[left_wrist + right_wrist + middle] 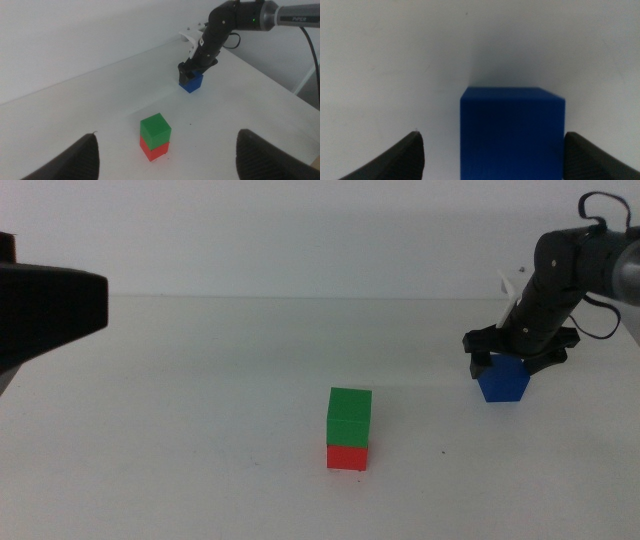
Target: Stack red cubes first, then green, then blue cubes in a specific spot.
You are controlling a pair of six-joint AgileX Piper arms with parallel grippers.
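- I found the green cube seated squarely on the red cube, the two forming a short stack near the middle of the white worktop.
- The blue cube stood on the worktop well apart from that stack, off toward the right arm's side and farther back.
- The right gripper was lowered over the blue cube, its dark jaws spread to either side of the cube's upper part. In the right wrist view the blue cube sat between the jaws, close against one and with a clear gap of worktop to the other, so I recorded the gripper as closing, not yet clamped.
- From the left wrist view I confirmed the same layout: green cube on red cube, blue cube beneath the right gripper.
- The left gripper hung back at the left side, jaws wide apart and holding nothing.
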